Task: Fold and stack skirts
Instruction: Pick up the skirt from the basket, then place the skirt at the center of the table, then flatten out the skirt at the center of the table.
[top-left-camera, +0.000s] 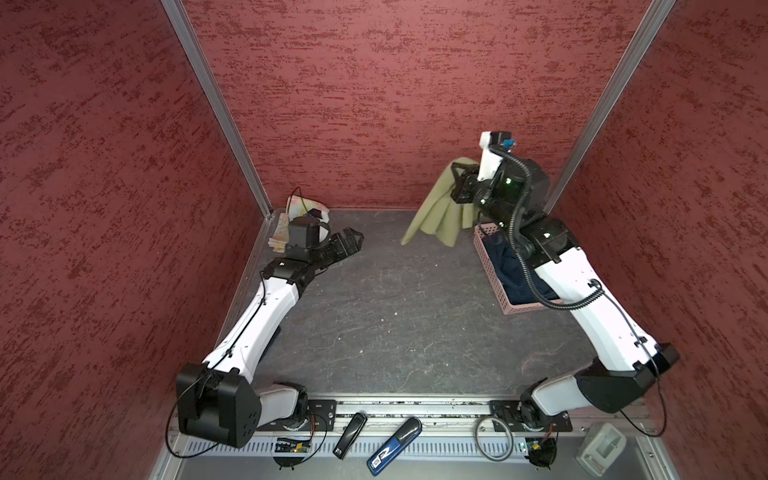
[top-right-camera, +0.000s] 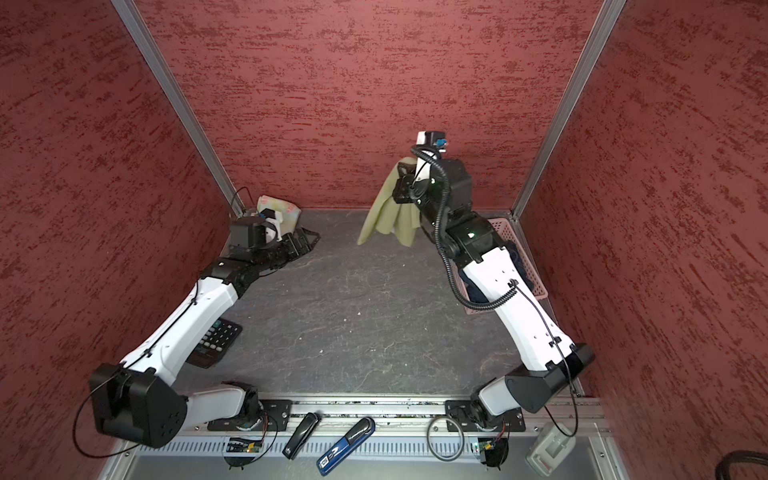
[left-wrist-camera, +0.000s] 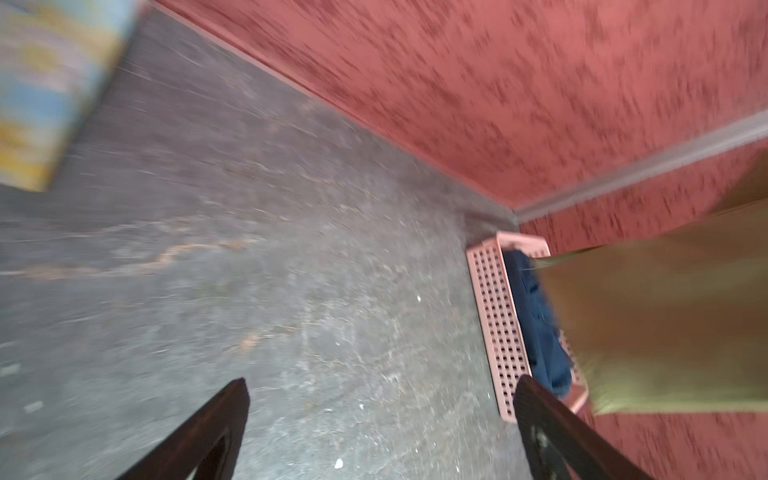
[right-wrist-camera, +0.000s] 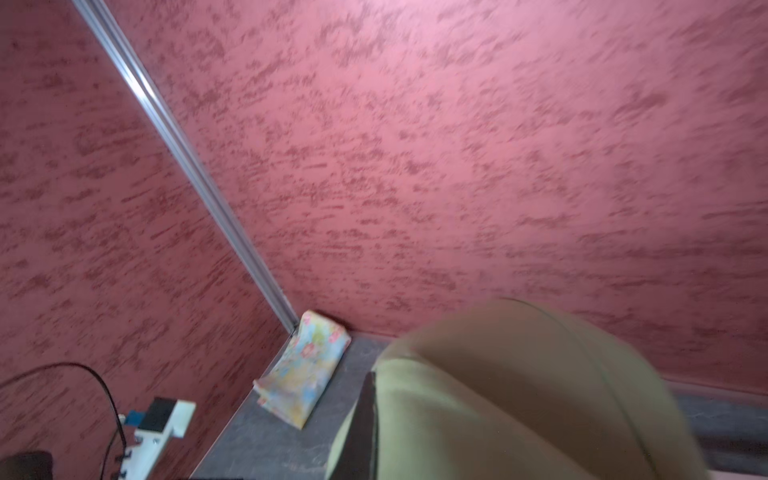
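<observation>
1. Right wrist view: the olive-green skirt (right-wrist-camera: 498, 395) bulges close to my camera, soft matte cloth draped over one dark finger. My right gripper (top-left-camera: 461, 185) is clamped tight on its upper edge.
2. In both top views the skirt hangs from that grip in loose folds. Its long axis runs down from the gripper, and the hem fans out toward the middle of the mottled grey table (top-left-camera: 374, 311). I cannot tell whether the hem brushes the surface.
3. My left gripper (top-left-camera: 353, 240) hovers well above the table, left of the middle, jaws spread wide and holding nothing, aimed across toward the hanging cloth. The skirt is to its right and higher, well apart, so my right arm is the nearer one.
4. I judge the next move turns on that gap. Either I lower the cloth flat onto the middle of the table, or my left gripper crosses over for a free corner.
5. The floral skirt (right-wrist-camera: 307, 365) sits folded in the far-left corner, a flat pastel packet just behind my left wrist.
6. The denim skirt (left-wrist-camera: 540, 324), dark and bunched, lies in the pink basket (left-wrist-camera: 494, 316) of rigid perforated plastic under my right arm.
</observation>
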